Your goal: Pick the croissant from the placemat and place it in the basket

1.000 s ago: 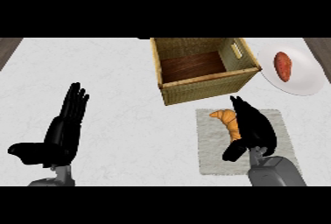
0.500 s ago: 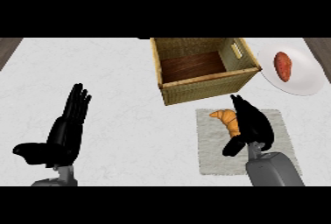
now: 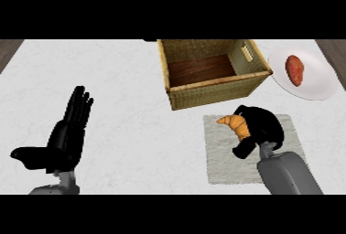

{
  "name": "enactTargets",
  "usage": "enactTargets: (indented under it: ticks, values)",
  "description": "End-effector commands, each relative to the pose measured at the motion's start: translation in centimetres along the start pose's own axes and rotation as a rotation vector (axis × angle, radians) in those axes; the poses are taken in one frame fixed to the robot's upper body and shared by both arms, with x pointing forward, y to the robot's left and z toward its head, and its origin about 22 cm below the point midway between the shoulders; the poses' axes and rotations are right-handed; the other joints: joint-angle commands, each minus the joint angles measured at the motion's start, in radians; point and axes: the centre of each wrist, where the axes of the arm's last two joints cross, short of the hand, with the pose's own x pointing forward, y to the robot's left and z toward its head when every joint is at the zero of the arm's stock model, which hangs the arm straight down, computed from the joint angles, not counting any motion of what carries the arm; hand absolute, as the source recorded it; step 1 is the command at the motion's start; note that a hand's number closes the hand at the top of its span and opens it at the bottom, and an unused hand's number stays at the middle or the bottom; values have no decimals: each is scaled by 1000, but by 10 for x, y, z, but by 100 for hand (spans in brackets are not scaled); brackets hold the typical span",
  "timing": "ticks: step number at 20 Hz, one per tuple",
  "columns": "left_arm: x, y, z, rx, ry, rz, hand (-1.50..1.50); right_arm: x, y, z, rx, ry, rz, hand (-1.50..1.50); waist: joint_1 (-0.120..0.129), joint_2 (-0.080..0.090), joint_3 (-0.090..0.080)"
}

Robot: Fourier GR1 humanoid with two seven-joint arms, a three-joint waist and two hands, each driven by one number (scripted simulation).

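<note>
Right hand (image 3: 259,125) curls round the croissant (image 3: 236,124) on the placemat (image 3: 226,160), its long axis running toward the basket (image 3: 209,93) just beyond; left hand (image 3: 66,135) rests spread.

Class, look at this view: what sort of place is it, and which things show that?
Probably a kitchen counter set for food: a croissant on a placemat, a wicker basket, and a white plate.

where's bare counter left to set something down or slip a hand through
The widest bare patch lies between the left hand and the basket, running down beside the placemat. It is crowded on the right, where the right hand covers the croissant and the plate sits close to the basket.
</note>
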Motion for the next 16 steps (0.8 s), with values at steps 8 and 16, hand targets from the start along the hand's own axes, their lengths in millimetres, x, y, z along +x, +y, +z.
enactTargets:
  ticks: [8,16]
  values:
    - [-3,2,3,-6,14,5,0,11,5,13,-33,-77,72,150,-1,5,6]
    - [6,-16,-4,-99,-8,18,0,154,50,68,-102,-428,243,150,105,17,6]
